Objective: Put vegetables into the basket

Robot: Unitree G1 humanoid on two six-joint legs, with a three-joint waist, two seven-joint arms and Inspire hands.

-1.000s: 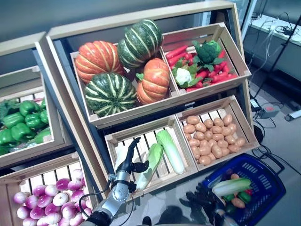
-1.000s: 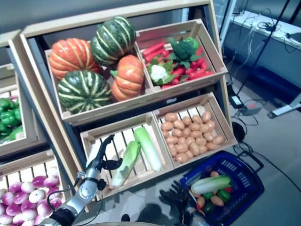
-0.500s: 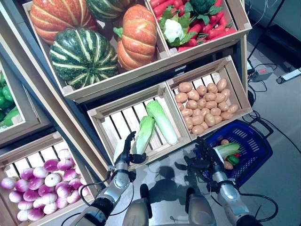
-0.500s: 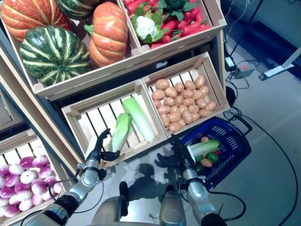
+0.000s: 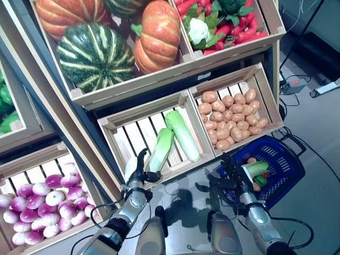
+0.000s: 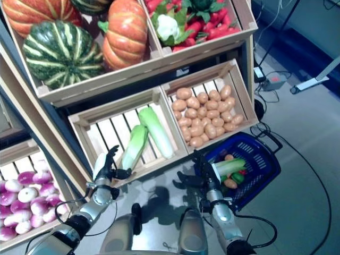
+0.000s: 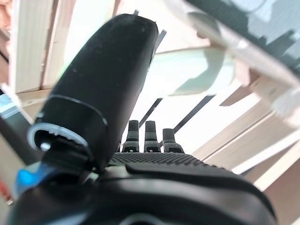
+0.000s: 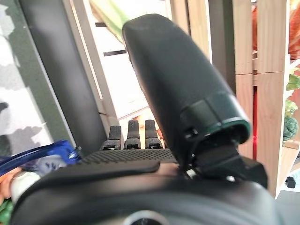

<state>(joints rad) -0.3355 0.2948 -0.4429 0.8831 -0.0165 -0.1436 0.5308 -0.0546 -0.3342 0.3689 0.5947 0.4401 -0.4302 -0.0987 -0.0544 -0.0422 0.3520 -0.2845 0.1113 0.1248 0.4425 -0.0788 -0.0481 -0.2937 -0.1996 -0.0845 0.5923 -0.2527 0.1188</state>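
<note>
Left hand (image 5: 139, 169) at cabbage crate, fingers straight, empty
Napa cabbage (image 5: 161, 150) likely light, leafy, crushable: grasp mid-length; right hand (image 5: 232, 172) spread, empty, by blue basket (image 5: 284, 178)

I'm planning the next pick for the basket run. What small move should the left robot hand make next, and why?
Probably a short reach forward to the nearer cabbage. The left robot hand is open and empty at the front edge of the slatted crate, with that cabbage just past its fingers. The right robot hand is also open and empty, beside the blue basket, which already holds vegetables.
</note>
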